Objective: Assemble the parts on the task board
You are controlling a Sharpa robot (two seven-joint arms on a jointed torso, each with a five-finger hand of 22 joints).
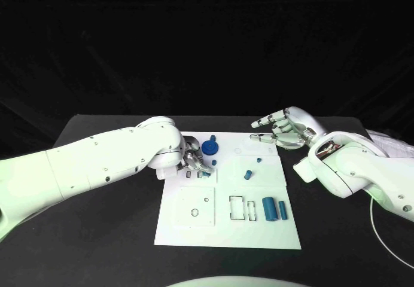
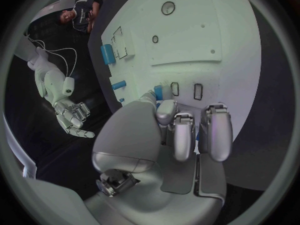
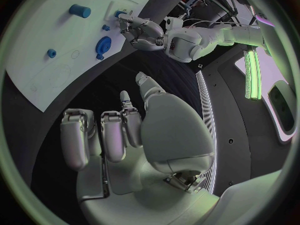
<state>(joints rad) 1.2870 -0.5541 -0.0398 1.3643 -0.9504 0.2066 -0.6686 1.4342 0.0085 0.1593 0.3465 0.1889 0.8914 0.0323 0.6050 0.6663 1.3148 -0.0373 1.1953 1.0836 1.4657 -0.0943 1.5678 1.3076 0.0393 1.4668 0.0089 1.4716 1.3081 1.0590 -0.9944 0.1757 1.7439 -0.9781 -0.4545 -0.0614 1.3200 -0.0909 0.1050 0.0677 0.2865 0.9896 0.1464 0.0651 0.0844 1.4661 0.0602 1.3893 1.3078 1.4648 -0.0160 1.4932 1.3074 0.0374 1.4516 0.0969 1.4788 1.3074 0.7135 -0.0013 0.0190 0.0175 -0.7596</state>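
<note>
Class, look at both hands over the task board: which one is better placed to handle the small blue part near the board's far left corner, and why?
Left. The left hand is down on the task board with its fingers at the small blue part; the right hand hovers open beyond the far right corner.

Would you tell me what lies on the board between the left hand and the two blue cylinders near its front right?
In the head view, between the left hand and the two blue cylinders lie bare white board and two empty rectangular slots.

The left hand [image 2: 178, 135] is above the far left part of the task board [image 2: 206, 30], with its fingers [image 2: 215, 130] curled down toward the board. Two blue parts [image 2: 108, 53] lie on the board beside some rectangular slots [image 2: 197, 91]. The right hand [image 2: 72, 115] is off the board, over the black table [image 2: 275, 85], with fingers apart.
</note>
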